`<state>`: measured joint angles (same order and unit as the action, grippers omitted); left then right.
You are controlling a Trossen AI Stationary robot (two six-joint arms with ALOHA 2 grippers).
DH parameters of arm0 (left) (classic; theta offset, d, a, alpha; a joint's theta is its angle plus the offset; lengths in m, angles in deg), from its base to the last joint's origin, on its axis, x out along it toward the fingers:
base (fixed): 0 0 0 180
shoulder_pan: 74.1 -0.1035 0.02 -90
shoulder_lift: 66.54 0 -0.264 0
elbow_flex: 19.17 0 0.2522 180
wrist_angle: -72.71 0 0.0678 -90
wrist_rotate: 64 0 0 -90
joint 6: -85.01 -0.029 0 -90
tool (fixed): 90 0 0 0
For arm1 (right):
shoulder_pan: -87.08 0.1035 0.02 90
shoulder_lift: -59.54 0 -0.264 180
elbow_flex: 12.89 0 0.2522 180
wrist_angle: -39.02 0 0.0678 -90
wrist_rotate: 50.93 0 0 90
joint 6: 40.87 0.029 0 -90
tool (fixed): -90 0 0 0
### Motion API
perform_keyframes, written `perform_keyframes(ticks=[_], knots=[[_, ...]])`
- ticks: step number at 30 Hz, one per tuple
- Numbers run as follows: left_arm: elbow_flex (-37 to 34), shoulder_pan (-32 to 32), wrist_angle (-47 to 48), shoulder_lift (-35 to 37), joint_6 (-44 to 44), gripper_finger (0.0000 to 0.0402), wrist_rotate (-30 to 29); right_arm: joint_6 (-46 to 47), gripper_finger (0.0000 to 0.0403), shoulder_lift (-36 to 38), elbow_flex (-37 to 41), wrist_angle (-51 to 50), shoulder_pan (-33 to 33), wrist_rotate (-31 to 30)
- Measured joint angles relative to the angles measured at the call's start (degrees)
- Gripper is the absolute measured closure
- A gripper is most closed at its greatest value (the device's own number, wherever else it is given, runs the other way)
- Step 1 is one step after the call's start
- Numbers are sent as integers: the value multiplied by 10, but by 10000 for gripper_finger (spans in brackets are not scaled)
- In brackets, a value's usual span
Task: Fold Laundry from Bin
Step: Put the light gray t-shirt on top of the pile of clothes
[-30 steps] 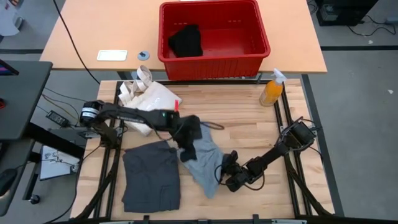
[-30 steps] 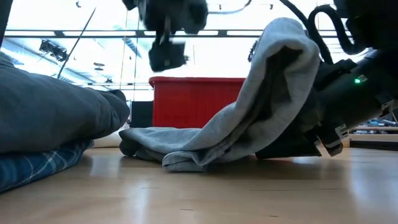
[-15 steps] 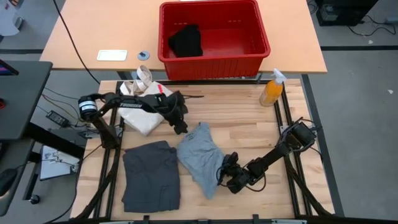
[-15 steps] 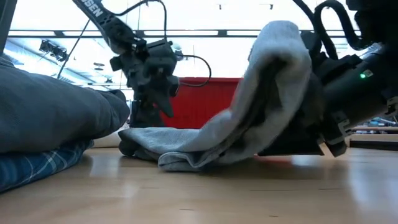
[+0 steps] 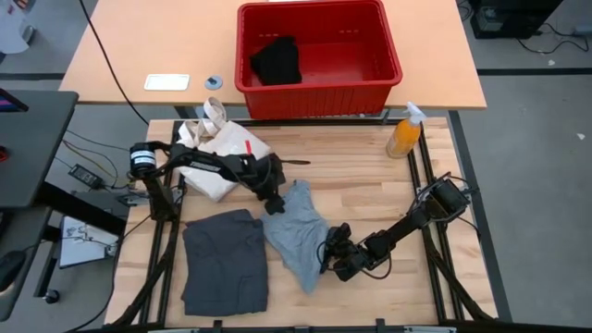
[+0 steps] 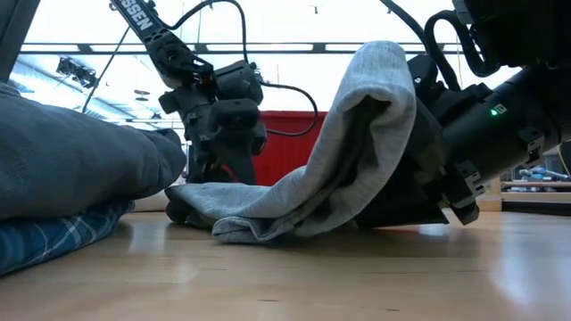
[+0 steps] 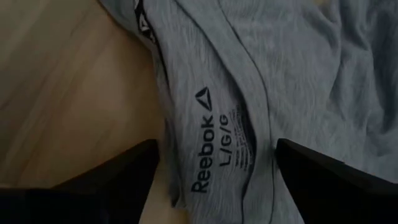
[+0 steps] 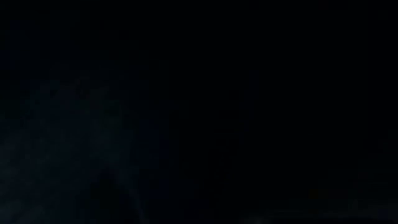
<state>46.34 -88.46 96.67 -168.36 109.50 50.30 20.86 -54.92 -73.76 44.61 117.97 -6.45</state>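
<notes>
Laundry: light grey piece [image 5: 298,231] lies centre of the high view, one end draped up over the right gripper [image 5: 330,252]; charcoal piece [image 5: 225,259] folded at lower left; black piece [image 5: 276,60] inside the bin [image 5: 319,90] at top.
Left gripper [image 5: 269,199]: at the grey piece's upper-left edge, fingers [image 7: 118,177] spread wide on either side of the printed collar label, nothing clamped.
Right gripper: low at centre-right, under the lifted cloth; cannot tell how far its jaws are parted.
Tote bag [image 5: 222,153]: upper left of the wooden table [image 5: 370,194].
</notes>
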Motion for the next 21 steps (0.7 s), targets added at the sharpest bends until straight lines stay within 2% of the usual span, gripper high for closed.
perform_keyframes(ticks=[2, 5, 10, 15, 16, 21], knots=[[0, 2, -7, -2, 0, 71, -1, 0, 197, 0, 0, 1, 0, 1], [-1, 5, -27, -4, 0, 109, -1, -1, 197, 0, 0, 1, -1, 0], [-3, 22, -72, -9, 21, 225, 17, -4, 197, 0, 0, 5, -9, -2], [-3, 32, -77, -7, 28, 364, 72, -4, 197, -1, 0, 9, -11, -7], [-3, 30, -75, -5, 36, 380, 81, -4, 197, -1, 0, 12, -11, -7], [-3, 30, -74, 36, 47, 392, 94, -35, 197, 1, 0, 52, -11, -6]])
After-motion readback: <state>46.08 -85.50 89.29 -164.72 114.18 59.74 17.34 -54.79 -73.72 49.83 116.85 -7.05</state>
